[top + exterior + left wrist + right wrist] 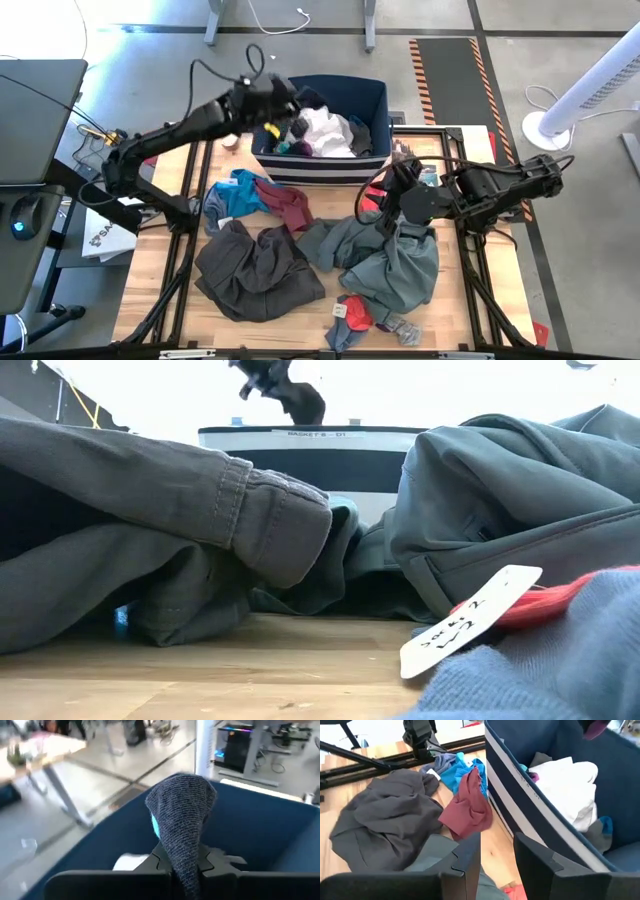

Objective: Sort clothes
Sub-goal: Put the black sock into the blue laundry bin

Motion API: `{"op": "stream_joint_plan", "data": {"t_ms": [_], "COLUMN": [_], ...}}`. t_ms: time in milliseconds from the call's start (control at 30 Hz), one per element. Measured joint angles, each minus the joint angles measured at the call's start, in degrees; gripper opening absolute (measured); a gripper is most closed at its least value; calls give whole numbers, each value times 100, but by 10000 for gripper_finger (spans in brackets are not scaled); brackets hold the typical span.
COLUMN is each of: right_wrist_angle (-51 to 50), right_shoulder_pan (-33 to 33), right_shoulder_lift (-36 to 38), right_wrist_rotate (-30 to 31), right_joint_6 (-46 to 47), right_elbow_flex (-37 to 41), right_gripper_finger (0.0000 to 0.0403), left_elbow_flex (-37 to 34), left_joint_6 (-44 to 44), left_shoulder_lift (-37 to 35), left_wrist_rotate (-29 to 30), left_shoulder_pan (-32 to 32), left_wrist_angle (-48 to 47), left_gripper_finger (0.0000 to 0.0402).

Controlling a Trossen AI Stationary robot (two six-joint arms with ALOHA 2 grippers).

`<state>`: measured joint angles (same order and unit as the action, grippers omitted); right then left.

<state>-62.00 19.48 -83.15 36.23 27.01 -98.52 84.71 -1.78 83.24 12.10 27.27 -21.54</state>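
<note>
— Where is your left gripper (272,127)?
— Over the navy bin's (377,104) left end, clamped tight on a dark grey sock (182,827).
— And your right gripper (385,222)?
— Partly open, holding nothing, above the grey-green shirt (395,265).

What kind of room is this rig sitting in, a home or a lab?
Most likely a lab or workshop, not a home: striped hazard tape on a bare floor, a desk with a lit computer behind the bin, and the wooden table on a metal frame.
</note>
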Motion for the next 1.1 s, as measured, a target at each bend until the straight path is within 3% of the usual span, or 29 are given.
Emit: {"op": "stream_joint_plan", "data": {"t_ms": [200,433,800,1100], "right_wrist_angle": [-224,-515,-824,-829], "right_shoulder_pan": [-37,-35,-91,-141], "right_shoulder_lift": [0,33,417,420], "right_wrist_rotate": [2,-23,40,39], "right_joint_6": [-360,-1017,-1775,-1808], "right_elbow_flex": [0,0,0,0], "right_gripper_finger": [114,114,114,114], "left_elbow_flex": [-2,-2,-2,-2], "left_joint_6": [771,1878,2991,2666], "left_shoulder_lift": [37,50,52,52], "left_wrist_rotate": [-394,-444,-460,-479], "left_shoulder_pan": [821,1303,1214,1005], "left_wrist_angle": [-229,-891,-1123,-1121], "left_gripper_finger": [3,4,19,93]}}
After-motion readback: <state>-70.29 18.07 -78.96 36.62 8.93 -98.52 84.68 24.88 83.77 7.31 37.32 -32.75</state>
